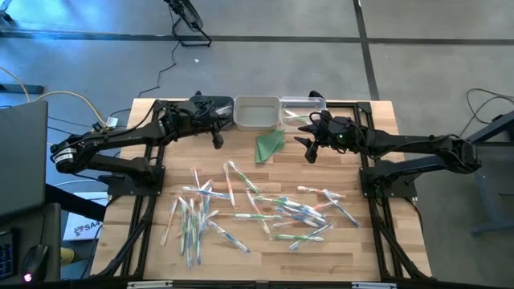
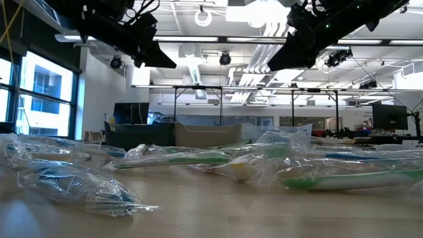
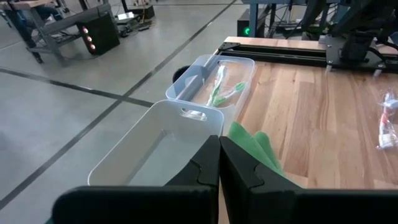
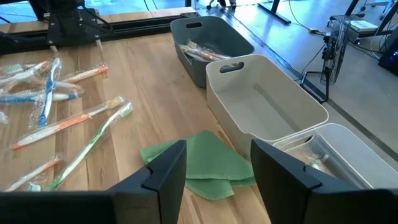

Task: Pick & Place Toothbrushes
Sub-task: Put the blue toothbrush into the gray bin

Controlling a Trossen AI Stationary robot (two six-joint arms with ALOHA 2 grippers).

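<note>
Many toothbrushes (image 1: pixel 257 209) in clear wrappers lie scattered over the near half of the wooden table, also seen in the low view (image 2: pixel 198 158) and the right wrist view (image 4: pixel 62 118). A few more lie inside the clear bin (image 3: pixel 224 90) and the dark bin (image 4: pixel 202 53). My left gripper (image 1: pixel 218 140) (image 3: pixel 219 168) hangs shut in the air near the far edge, beside the white bin. My right gripper (image 1: pixel 310 152) (image 4: pixel 217 168) is open, raised above the table by the folded green cloth (image 4: pixel 208 163). Both grippers hold nothing.
Three bins stand in a row at the table's far edge: a dark one (image 4: pixel 211 37), an empty white one (image 1: pixel 257 112) and a clear one (image 1: pixel 303 108). The green cloth (image 1: pixel 270 144) lies flat just in front of them. Bare wood shows between the cloth and the toothbrush pile.
</note>
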